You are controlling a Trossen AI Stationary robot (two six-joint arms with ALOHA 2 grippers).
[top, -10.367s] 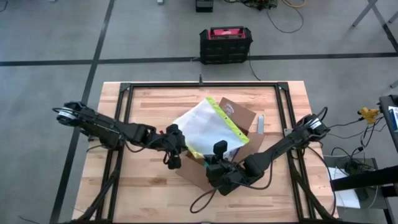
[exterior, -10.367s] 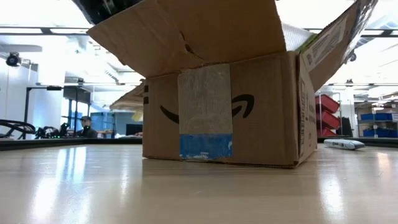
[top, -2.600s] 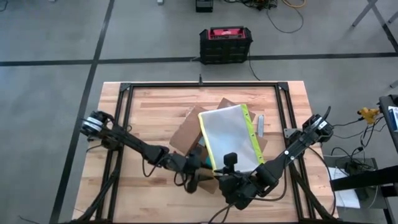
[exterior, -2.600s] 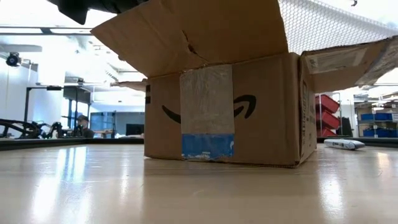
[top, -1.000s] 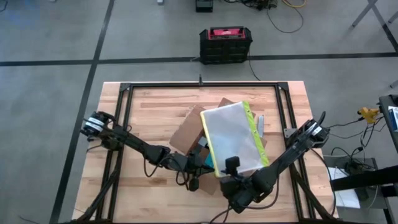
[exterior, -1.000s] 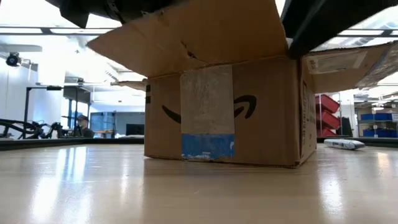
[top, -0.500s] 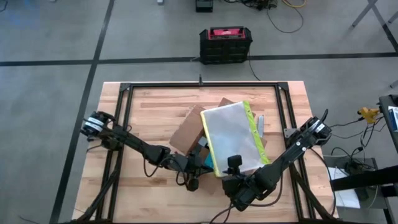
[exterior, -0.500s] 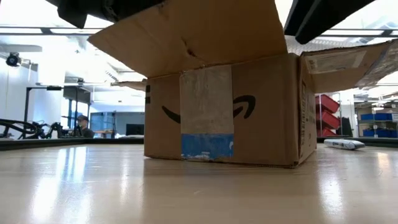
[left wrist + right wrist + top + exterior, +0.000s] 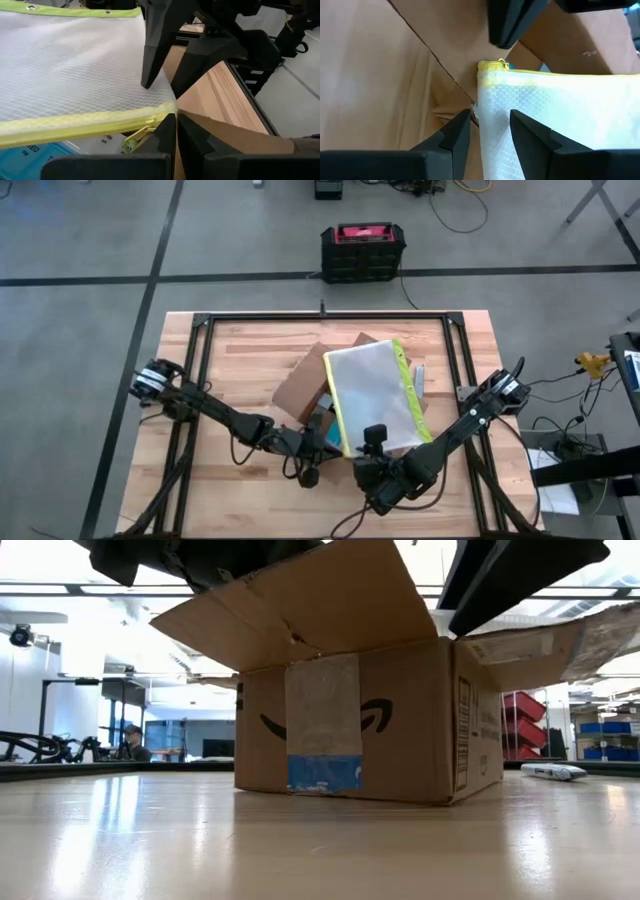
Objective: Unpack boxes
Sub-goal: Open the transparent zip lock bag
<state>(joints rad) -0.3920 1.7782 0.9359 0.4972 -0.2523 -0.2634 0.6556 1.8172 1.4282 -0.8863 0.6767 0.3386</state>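
From straight above we look down on the whole table (image 9: 240, 355) with both arms, while our low camera sits at table-top height, close to the box (image 9: 350, 725), facing level across into the room behind. Our two wrist cameras look forward past their own fingers from very near, each onto the yellow-edged pouch (image 9: 70, 85) and cardboard. All four views share that box with the pouch on top.

The box (image 9: 312, 385) sits mid-worktop (image 9: 240, 355), flaps spread. The pouch (image 9: 372, 395) lies across its open top. A small tool (image 9: 420, 378) lies right of the box; a case (image 9: 362, 252) stands on the floor behind the worktop
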